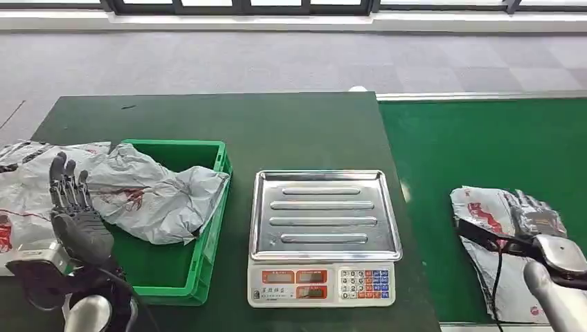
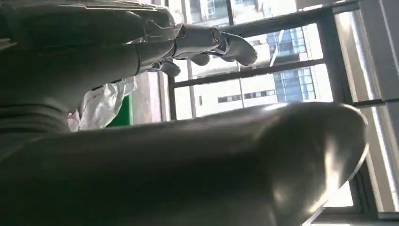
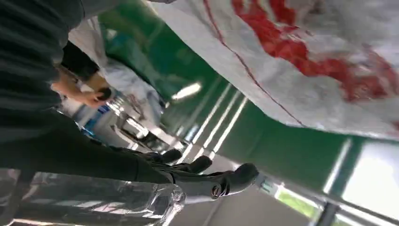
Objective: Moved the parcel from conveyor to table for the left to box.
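A crumpled grey parcel with red print lies on the bright green conveyor at the right. My right hand lies over its right part with fingers stretched out; the right wrist view shows the straight fingers beside the parcel's sheet, not closed on it. My left hand stands open at the lower left, fingers pointing up, by the left edge of the green box. A second grey parcel is draped in that box and shows past the left fingers as a pale sheet.
A silver-topped weighing scale stands in the middle of the dark green table, between the box and the conveyor. Another grey parcel lies at the table's far left edge. Grey floor stretches beyond the table.
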